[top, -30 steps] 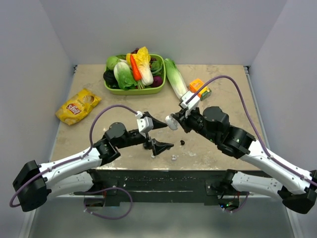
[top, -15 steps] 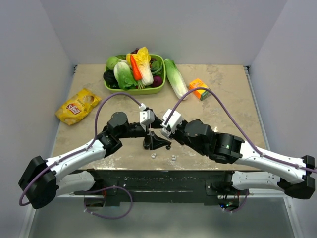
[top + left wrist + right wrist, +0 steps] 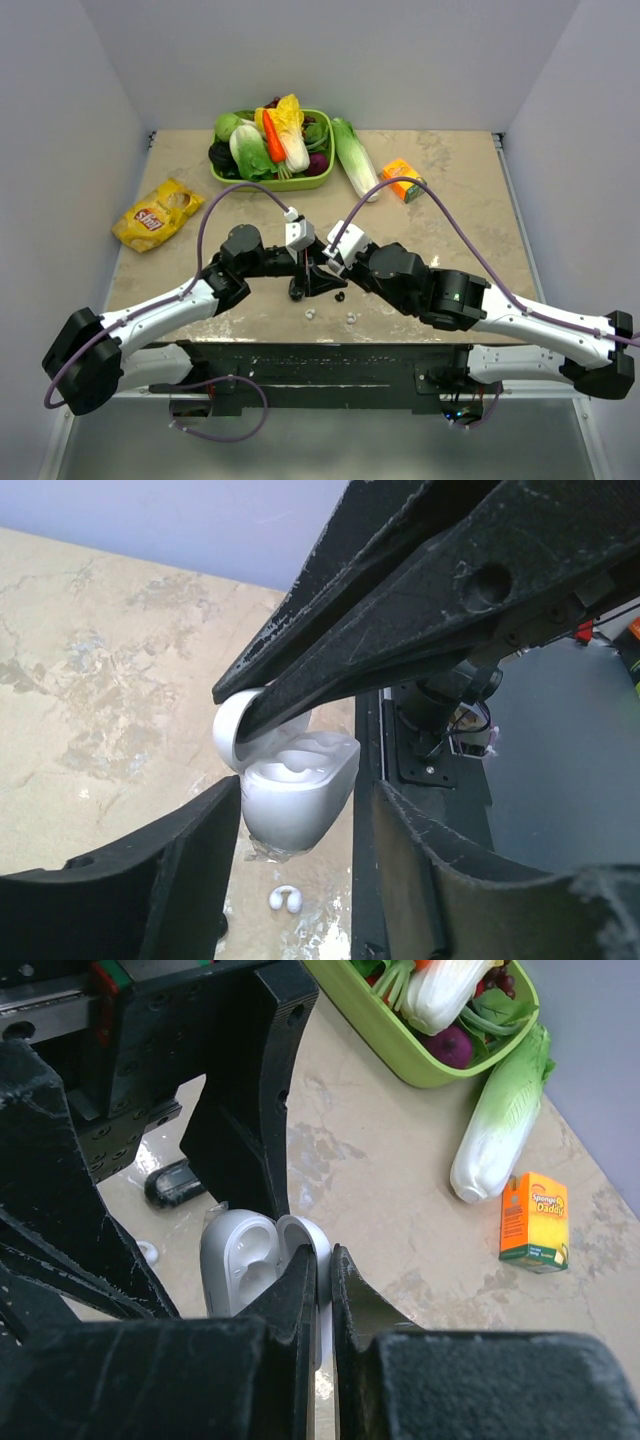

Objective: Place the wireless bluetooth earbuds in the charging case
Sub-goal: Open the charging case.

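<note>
**Case being braced, buds not yet in**

Nearest, white buds (image 3: pixel 310 313) lie loose on the surface (image 3: pixel 450 200). Just beyond, the open case (image 3: pixel 240 1260) stands between the fingers of the left claw (image 3: pixel 306 798), half-open with a gap on one side. The right claw (image 3: pixel 320 1255) is closed, tips at the lid. The step looks like steadying the case; next, firm that hold and fetch a bud.

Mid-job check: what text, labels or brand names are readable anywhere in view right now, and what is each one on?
"Sponge Daddy": on the orange box, right wrist view. The smaller print below it is too small to read.
yellow chip bag: has a logo on its front, too blurred to read from the top view.
charging case: no markings visible.
</note>
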Controlling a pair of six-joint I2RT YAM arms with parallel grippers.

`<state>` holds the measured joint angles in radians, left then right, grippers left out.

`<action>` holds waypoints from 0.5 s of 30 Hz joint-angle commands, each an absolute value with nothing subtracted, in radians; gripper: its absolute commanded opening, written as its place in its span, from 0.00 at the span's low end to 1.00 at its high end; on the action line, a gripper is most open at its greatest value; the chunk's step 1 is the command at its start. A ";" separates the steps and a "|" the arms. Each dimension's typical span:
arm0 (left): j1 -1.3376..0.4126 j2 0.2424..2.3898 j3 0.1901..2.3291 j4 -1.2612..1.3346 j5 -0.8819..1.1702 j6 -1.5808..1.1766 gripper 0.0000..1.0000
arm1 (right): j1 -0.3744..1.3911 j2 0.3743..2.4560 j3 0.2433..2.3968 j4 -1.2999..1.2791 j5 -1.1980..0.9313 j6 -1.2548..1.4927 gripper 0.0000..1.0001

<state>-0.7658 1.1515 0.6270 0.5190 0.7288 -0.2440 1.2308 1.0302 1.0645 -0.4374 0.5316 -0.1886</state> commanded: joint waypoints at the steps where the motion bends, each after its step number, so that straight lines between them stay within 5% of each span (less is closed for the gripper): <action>1: -0.762 1.161 0.653 0.595 0.741 -0.279 0.61 | 1.241 1.020 1.081 -0.410 0.545 -0.190 0.00; 9: -0.762 1.177 0.643 0.647 0.752 -0.304 0.67 | 1.246 1.029 1.078 -0.408 0.540 -0.187 0.00; 15: -0.764 1.201 0.635 0.676 0.779 -0.316 0.43 | 1.247 1.034 1.077 -0.402 0.537 -0.184 0.00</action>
<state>-0.7658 1.1896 0.6266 0.6033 0.7437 -0.2955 1.2396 1.0348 1.0649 -0.4347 0.5331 -0.1890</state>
